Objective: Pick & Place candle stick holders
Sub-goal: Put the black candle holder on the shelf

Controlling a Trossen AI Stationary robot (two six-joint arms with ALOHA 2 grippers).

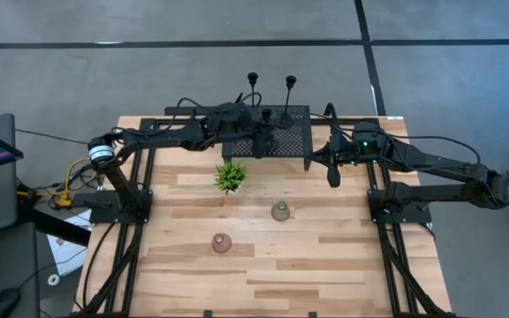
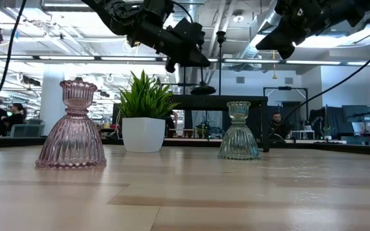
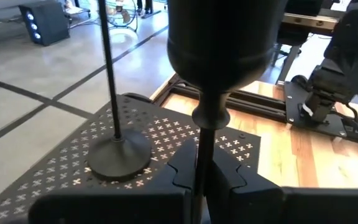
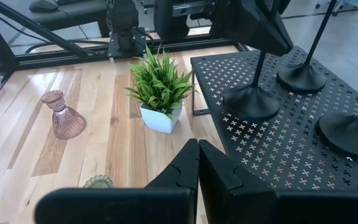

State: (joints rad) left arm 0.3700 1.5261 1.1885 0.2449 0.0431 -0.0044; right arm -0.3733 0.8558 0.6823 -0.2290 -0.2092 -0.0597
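Observation:
Three slim black holders stand at the black mesh rack (image 1: 283, 134) at the table's far edge. Two stand free on their round bases (image 4: 300, 78) (image 4: 353, 134). My left gripper (image 1: 262, 132) is shut on the third holder (image 1: 266, 113), whose cup (image 3: 219, 43) rises above the fingers. The pinkish glass cup (image 1: 222, 243) and the greenish glass cup (image 1: 280, 211) stand on the table nearer the front. My right gripper (image 1: 332, 175) is shut and empty, just right of the rack above the table. My left gripper pinches the holder's thin stem (image 3: 201, 163) between its two fingers, below the cup and its small knob. The fingers come from the table's left, slanting down, across the stem. The holder is upright. Its round base (image 4: 250, 102) is on or just above the rack; I cannot tell which.
A small green potted plant (image 1: 230, 177) stands in front of the rack, between it and the glass cups. The arms' base frames (image 1: 122, 203) (image 1: 405, 208) run along the table's left and right sides. Bare wood lies at the front (image 1: 325, 274).

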